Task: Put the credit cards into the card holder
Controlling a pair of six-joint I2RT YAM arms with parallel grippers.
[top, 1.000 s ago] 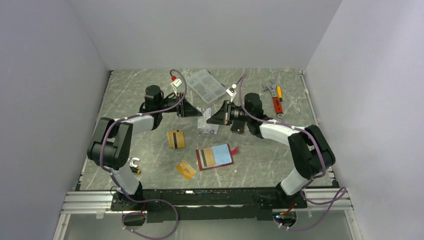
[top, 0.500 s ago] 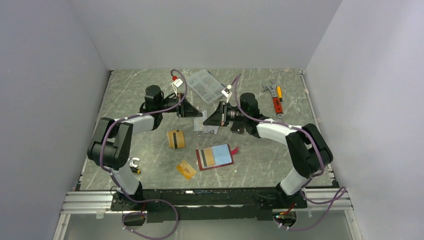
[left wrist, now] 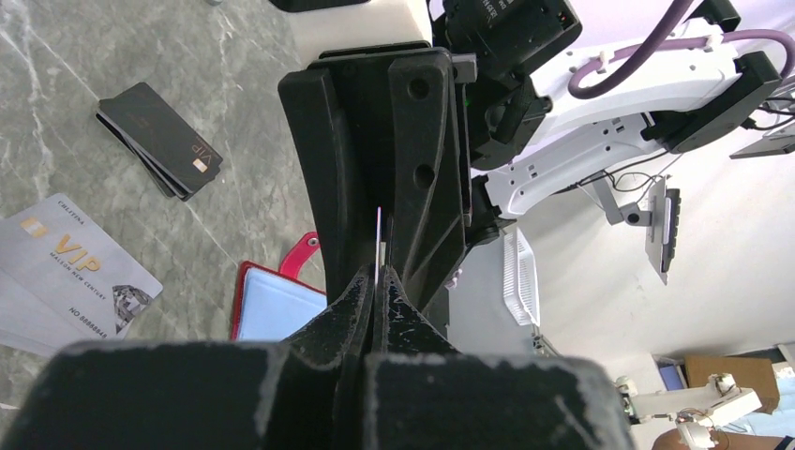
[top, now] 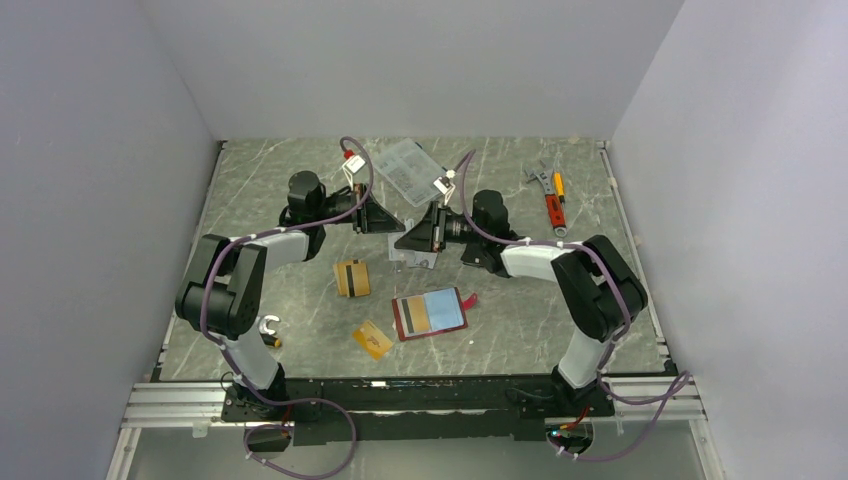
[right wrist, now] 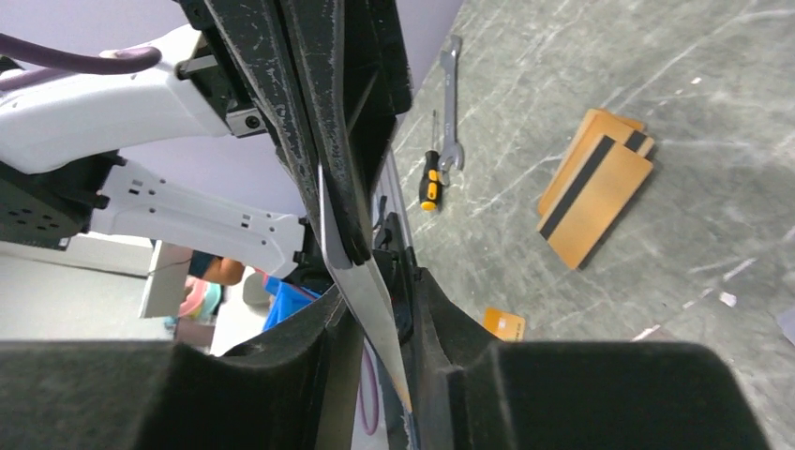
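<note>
Silver card [left wrist: 378, 239] edge-on above far centre of table [top: 300, 180], clamped in closed left jaws, right jaws apart around it; open holder [top: 447, 308] flat on table, near and slightly right of both.

red-and-blue card holder [top: 446, 309], grey marbled table [top: 520, 320]

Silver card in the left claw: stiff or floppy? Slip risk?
Likely stiff: the silver card sticks out straight, no sag, from the left claw. Probably light, being so thin edge-on. Its smooth face and the narrow hold suggest it could pivot or slip.
</note>
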